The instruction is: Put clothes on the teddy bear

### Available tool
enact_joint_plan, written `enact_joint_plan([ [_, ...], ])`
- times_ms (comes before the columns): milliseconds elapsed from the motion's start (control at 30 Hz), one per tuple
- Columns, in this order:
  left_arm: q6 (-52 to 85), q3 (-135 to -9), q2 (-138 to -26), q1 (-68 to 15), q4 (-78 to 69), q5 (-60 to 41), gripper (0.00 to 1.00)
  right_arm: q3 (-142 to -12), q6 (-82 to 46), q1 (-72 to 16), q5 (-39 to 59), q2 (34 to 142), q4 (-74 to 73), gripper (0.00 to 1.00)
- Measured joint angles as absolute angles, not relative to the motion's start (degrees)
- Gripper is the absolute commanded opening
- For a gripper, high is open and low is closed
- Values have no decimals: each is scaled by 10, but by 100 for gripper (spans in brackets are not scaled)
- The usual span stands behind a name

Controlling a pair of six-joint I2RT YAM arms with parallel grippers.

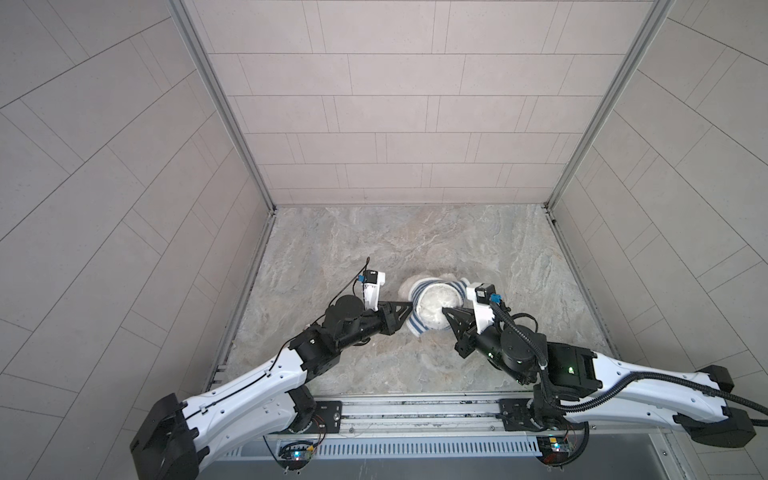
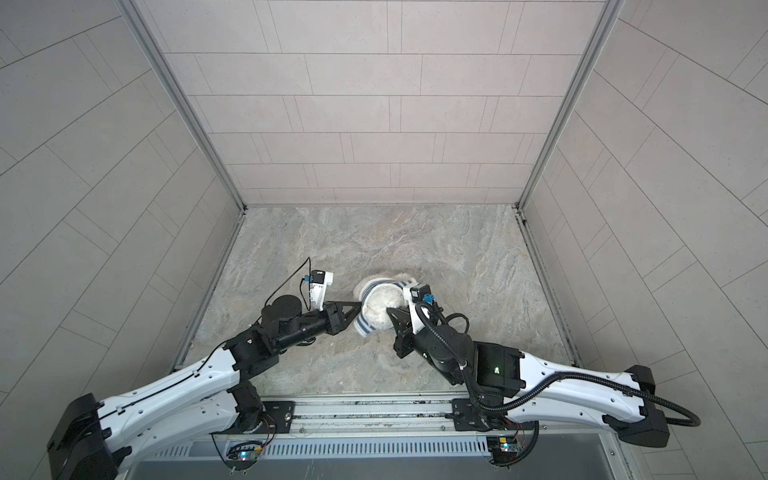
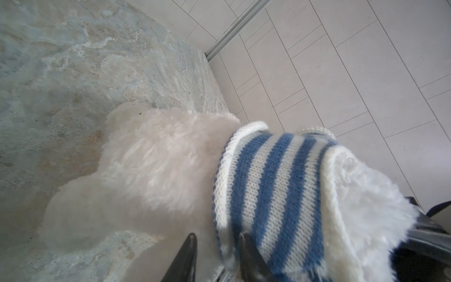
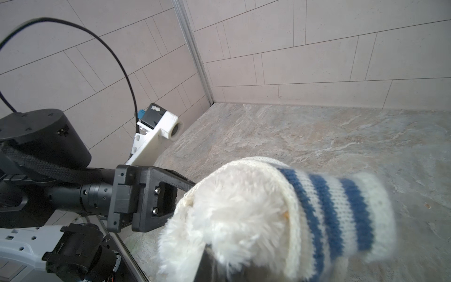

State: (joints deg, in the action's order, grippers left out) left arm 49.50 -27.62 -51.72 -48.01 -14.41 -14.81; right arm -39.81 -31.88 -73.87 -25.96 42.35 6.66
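Observation:
The teddy bear (image 1: 432, 303) (image 2: 380, 305) is fluffy and white, and it sits mid-table with its head turned up toward both top views. A blue-and-white striped shirt (image 1: 417, 328) (image 3: 268, 183) (image 4: 341, 210) wraps its body like a band. My left gripper (image 1: 409, 306) (image 3: 218, 235) is at the shirt's left edge. Its fingers stand apart, one lying on the knit, the other outside the hem. My right gripper (image 1: 445, 309) (image 4: 212, 249) is shut, its tip buried in the bear's fur (image 4: 231, 207) at the shirt opening. The bear's face is hidden.
The marbled tabletop (image 1: 374, 249) is boxed in by tiled walls at the back (image 1: 415, 124) and on both sides. A metal rail (image 1: 415, 409) carrying both arm bases runs along the front edge. Both arms converge on the bear.

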Motion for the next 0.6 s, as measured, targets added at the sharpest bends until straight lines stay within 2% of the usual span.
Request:
enact_joint_plan([
  [167,509,-276,-539,-480,-178,-166,29,-398,-312,-739,-249,424,56,0],
  [300,520,-276,-553,-480,-203,-175,7,-398,-308,-739,-246,424,47,0],
  [367,522,-276,-558,-480,-208,-176,0,-398,-306,-739,-246,424,44,0],
  [600,509,-265,-547,-471,-211,-169,0,-397,-303,-739,-239,415,41,0],
])
